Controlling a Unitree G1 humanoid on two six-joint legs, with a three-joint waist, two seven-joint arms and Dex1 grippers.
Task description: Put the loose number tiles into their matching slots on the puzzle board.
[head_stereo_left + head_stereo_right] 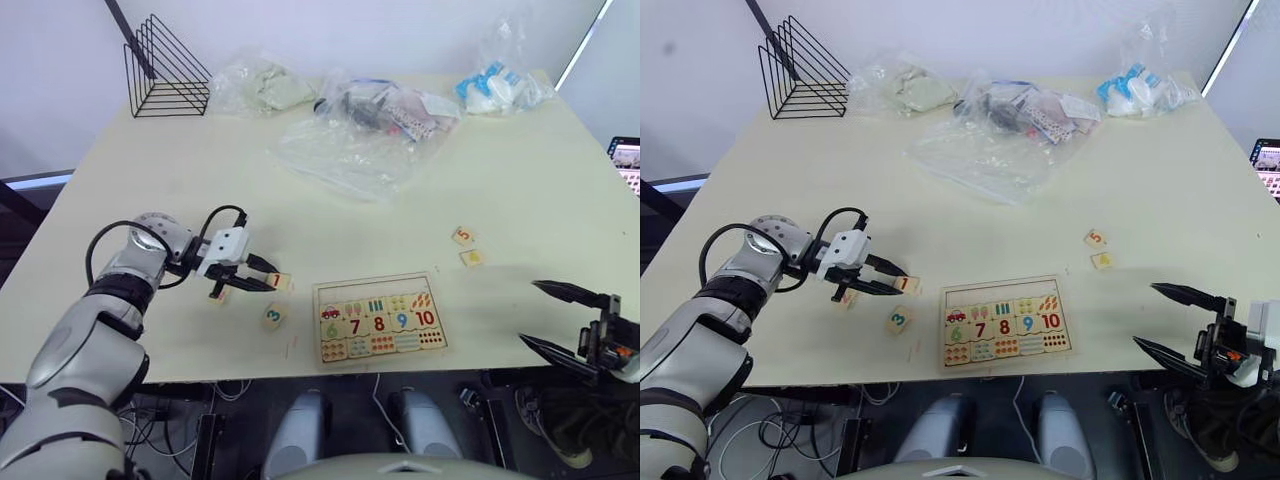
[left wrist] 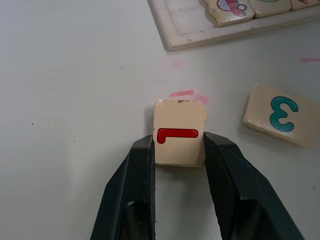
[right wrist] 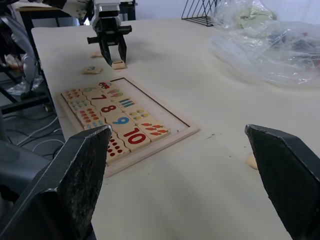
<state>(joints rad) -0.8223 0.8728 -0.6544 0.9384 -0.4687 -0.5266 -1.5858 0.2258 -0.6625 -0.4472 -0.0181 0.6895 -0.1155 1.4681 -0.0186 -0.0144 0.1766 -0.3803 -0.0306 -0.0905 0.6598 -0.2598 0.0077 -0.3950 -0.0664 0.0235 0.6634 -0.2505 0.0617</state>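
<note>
No tile seated: the slots [image 1: 375, 290] along the puzzle board [image 1: 378, 318] far edge stand vacant. Left gripper [image 2: 178, 150] pinches tile 1 [image 2: 179, 132]; right gripper [image 1: 563, 317] hangs spread, idle.

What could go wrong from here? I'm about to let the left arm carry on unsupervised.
The left gripper has its jaws on only the near half of the 1 tile, so the tile could twist or slip out on the way to the puzzle board. The 3 tile lies close by, so a low sweep might knock it. The empty slots look tile-sized, so a skewed tile may jam.
</note>
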